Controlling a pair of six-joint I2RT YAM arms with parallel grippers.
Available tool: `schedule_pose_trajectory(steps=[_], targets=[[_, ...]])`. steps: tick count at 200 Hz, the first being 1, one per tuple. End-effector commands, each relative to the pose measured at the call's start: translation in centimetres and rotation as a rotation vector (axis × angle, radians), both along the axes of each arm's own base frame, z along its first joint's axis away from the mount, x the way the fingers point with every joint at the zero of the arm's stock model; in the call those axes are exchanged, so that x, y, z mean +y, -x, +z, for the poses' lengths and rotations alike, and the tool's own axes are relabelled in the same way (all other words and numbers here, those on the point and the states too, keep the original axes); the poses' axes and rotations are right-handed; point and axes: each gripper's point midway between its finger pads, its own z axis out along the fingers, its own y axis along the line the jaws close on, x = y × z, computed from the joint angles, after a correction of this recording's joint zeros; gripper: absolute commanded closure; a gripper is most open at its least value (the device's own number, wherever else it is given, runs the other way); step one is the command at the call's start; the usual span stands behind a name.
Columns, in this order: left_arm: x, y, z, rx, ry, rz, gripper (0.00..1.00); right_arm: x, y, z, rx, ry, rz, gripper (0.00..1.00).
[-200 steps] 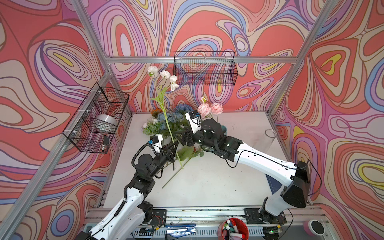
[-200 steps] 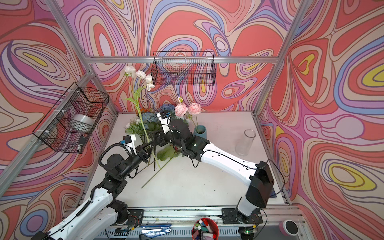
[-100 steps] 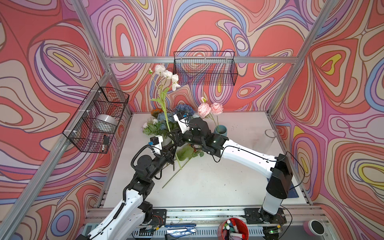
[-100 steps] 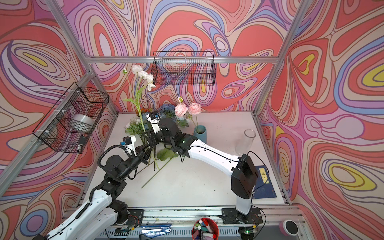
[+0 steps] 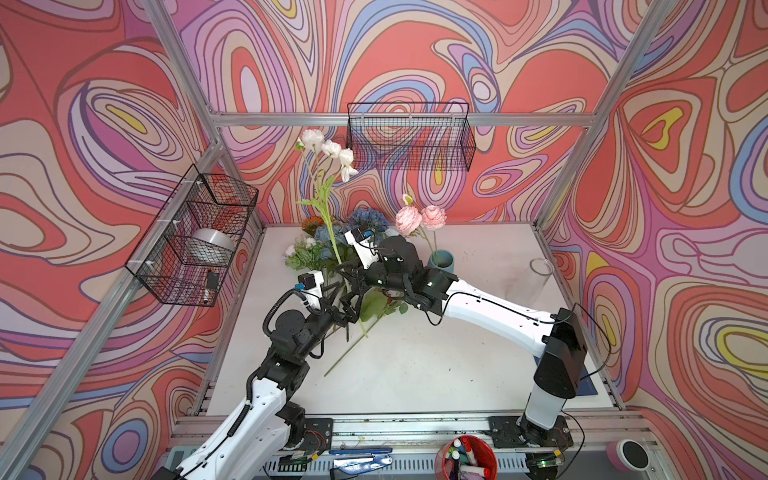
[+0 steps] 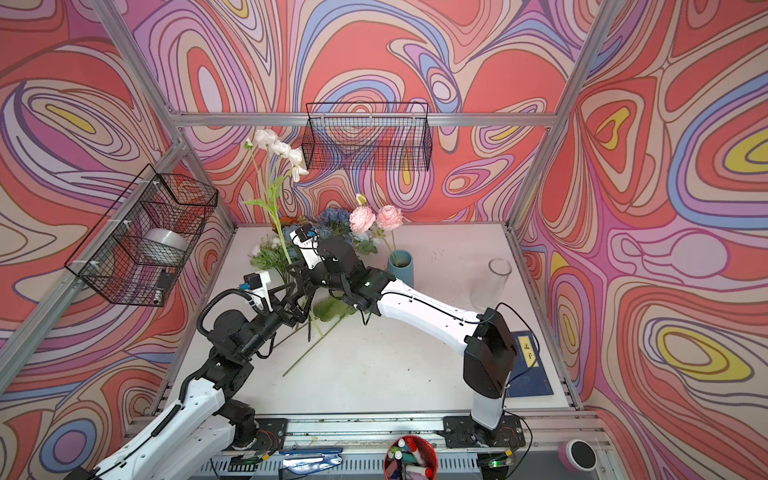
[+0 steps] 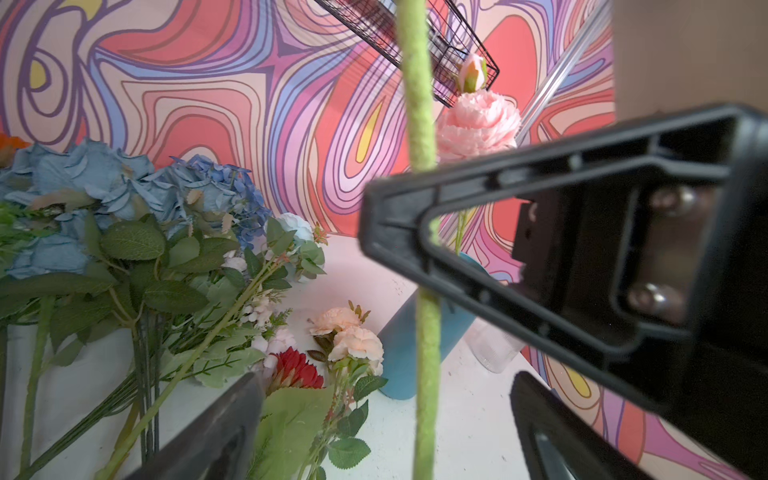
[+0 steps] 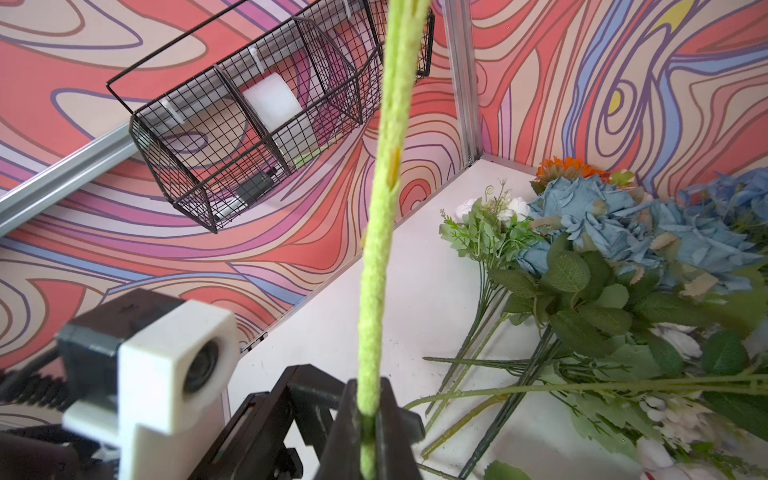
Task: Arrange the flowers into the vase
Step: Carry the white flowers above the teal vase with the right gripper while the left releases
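Swirly pink-and-orange walls (image 5: pixel 124 124) all round and a white counter (image 5: pixel 415 374) in the middle, pretty loud setup; anyway, a handover just happened. A second ago the left pincer (image 5: pixel 348 309) was the one clamped on the tall white-bloomed stem (image 5: pixel 328 216) and the right pincer (image 5: pixel 347 276) was coming in spread; now it's flipped. Right pincer is pressed together on the fuzzy green stalk, you can see it pinching in the right wrist view; left pincer has let go and stands spread, its fingers (image 7: pixel 216 432) either side of the stalk lower down, not touching it as far as I can tell. Stem stands near upright with the white blooms up by the back wire basket (image 5: pixel 409 137); can't tell if its foot touches the counter.

What it means imo: the right arm owns this flower now, and the teal vase (image 5: pixel 442 262) sits near the back just beyond that arm's wrist, two pink blooms (image 5: pixel 420 217) already in it; rest of the flowers (image 5: pixel 328 245) still lie piled in the back-left corner, plus one leafy stem (image 5: pixel 353 349) flat on the counter, so plenty left to do. My guess for next: left backs off clear, then right carries it over.
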Motion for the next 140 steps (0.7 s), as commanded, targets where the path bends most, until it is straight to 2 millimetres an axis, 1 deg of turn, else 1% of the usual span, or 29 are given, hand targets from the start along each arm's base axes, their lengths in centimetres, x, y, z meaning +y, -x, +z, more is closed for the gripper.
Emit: schedule_pose_trajectory(steps=[1, 25, 30, 50, 68, 93, 116, 125, 140], targets=[[1.3, -0.5, -0.2, 0.009, 0.062, 0.065, 0.0, -2.5, 0.9, 4.0, -0.15, -0.01, -0.028, 1.0], [1.3, -0.8, -0.6, 0.023, 0.095, 0.068, 0.0, -5.3, 1.2, 5.1, -0.242, 0.026, -0.089, 1.0], [1.3, -0.9, -0.7, 0.028, 0.1, 0.071, 0.0, -5.8, 1.2, 5.0, -0.255, 0.038, -0.1, 1.0], [1.3, -1.5, -1.2, 0.045, 0.115, 0.079, 0.0, -8.3, 2.1, 6.4, -0.336, 0.044, -0.14, 1.0], [1.3, -2.3, -1.9, 0.081, 0.123, 0.095, 0.0, -11.0, 2.9, 7.8, -0.402, 0.034, -0.195, 1.0], [1.1, -3.3, -3.0, 0.13, 0.139, 0.104, 0.0, -15.6, 3.5, 10.0, -0.486, 0.025, -0.326, 1.0], [0.1, -4.2, -3.7, 0.163, 0.164, 0.067, 0.0, -19.8, 3.7, 11.5, -0.55, 0.032, -0.471, 1.0], [-0.5, -4.4, -3.7, 0.168, 0.174, 0.037, 0.0, -21.2, 3.8, 11.9, -0.569, 0.037, -0.515, 1.0], [-1.8, -4.9, -3.1, 0.163, 0.189, -0.027, 0.0, -23.1, 3.8, 12.4, -0.594, 0.051, -0.579, 1.0]])
